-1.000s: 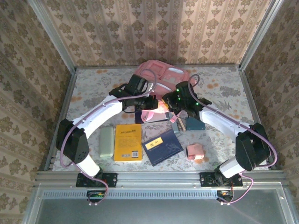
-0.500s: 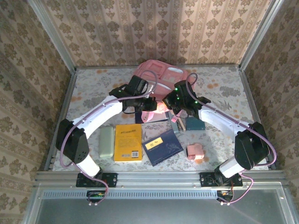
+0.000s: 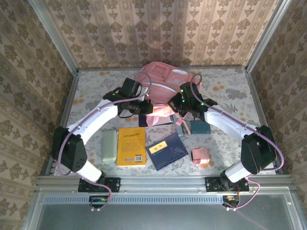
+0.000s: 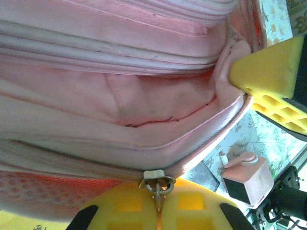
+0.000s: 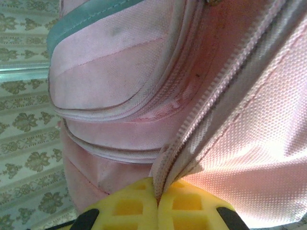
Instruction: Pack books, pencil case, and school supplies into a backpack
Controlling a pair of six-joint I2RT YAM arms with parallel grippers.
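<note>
Two books, yellow book [image 3: 131, 145] and navy book [image 3: 166, 149], lay lower centre of the top view, pencil case [image 3: 109, 145] to their left. Backpack [image 3: 165, 76] sat upper centre on the surface [image 3: 230, 91]. Left tool [image 4: 157, 211] pressed together on its zip pull [image 4: 156, 182]; right tool [image 5: 156, 199] pinched its zipper edge.

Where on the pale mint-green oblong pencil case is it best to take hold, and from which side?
Probably from above, pinching across the narrow width of the pale mint-green oblong pencil case at mid-length: it lies flat, its long sides running from near to far. The yellow paperback book lies close beside its right side, leaving little finger room there.
</note>
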